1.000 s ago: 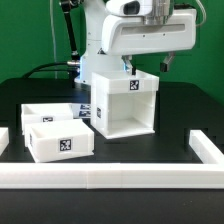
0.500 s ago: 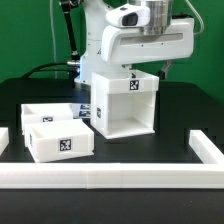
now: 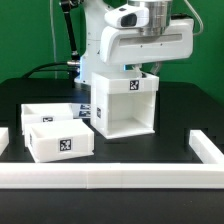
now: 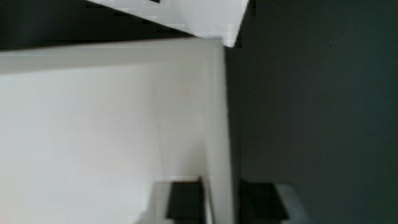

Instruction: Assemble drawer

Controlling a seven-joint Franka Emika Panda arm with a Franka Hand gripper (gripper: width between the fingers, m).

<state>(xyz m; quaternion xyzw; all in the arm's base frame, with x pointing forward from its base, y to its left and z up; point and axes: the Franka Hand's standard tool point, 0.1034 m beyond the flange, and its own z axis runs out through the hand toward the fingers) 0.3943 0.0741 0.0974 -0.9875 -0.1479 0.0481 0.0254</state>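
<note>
— What is proving hard to make out?

— In the exterior view the white arm (image 3: 140,40) is hanging over the top rim of the box casing (image 3: 125,112), so the fingers are barely showing there. The front tray (image 3: 60,142) is covering part of the rear tray (image 3: 42,110). The low border rail (image 3: 110,178) is running out of frame at both ends.

— And the fingers?

— The wrist view is blurred. The two dark fingers (image 4: 183,203) are sitting one on each side of a thin white casing wall (image 4: 219,120), seen edge-on. They are lying close against it, but I cannot tell whether they are pressing on it.

— Where is the drawer sitting?

— The casing is standing upright in the middle of the black bench (image 3: 185,115), with its open front facing the camera. Both trays are lying just beside it, toward the exterior view's left.
</note>
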